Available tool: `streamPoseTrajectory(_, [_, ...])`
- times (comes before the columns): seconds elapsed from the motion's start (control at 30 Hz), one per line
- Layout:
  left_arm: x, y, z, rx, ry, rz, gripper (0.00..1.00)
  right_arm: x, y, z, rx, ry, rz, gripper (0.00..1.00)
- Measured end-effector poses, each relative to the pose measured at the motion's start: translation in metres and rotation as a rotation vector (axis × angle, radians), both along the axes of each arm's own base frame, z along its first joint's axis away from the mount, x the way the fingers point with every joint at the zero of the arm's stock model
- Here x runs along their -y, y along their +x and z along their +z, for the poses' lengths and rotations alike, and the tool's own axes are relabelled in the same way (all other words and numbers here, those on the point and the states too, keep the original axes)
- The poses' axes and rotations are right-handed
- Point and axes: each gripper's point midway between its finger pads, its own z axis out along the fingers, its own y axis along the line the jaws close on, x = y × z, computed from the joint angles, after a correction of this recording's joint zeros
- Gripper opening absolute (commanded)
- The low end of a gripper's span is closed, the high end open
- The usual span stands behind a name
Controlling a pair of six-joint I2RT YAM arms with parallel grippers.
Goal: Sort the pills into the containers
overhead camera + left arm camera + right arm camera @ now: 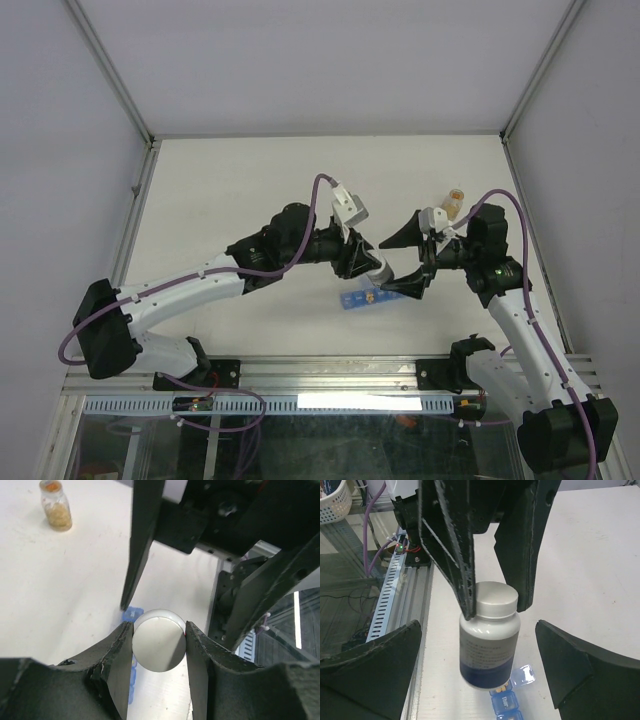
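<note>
Pill-organiser strip [362, 298] of translucent blue cells, flat on the counter [250, 180] near its front edge, between the two arms. Sits directly under the white capped bottle [489, 635], with only its end cells peeking out past the bottle's base in the right wrist view; one clear lid flap [522, 675] open beside that base. Touching the bottle or not: not touching.

Left gripper [372, 268] over the strip, its fingers [117, 665] pinching the bottle's cap from both sides, cap up, body pointing down at the cells.

Right gripper [477, 630] facing it from the other side, fingers [375, 670] spread wide, one on either side of the bottle and clear of it, the strip low in the gap between them.

Small amber jar [455, 203] upright on the counter farther back, well apart from the strip, behind the right gripper.

Loose pills visible in one cell of the strip.
</note>
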Motion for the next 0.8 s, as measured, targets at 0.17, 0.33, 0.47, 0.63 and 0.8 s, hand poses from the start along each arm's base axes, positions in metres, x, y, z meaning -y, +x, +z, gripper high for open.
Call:
streamPoseTrajectory(0.17, [-0.026,0.021,-0.034,-0.025,0.078,0.103,0.0,0.001,0.003,-0.001,0.0,-0.007,-0.019,0.99])
streamPoseTrajectory(0.33, [-0.093,0.083,-0.073,-0.035,0.204,0.412,0.0,0.003,0.013,0.002,0.012,-0.015,-0.078,0.99])
streamPoseTrajectory(0.47, [-0.185,0.146,-0.103,-0.058,0.34,0.809,0.0,0.005,0.019,0.006,0.027,-0.015,-0.115,1.0])
streamPoseTrajectory(0.63, [-0.293,0.202,-0.126,-0.128,0.424,1.234,0.0,0.006,0.022,0.007,0.023,-0.014,-0.136,0.99])
streamPoseTrajectory(0.8, [-0.376,0.225,-0.156,-0.222,0.513,1.531,0.0,0.007,0.024,0.01,0.033,-0.012,-0.151,1.0])
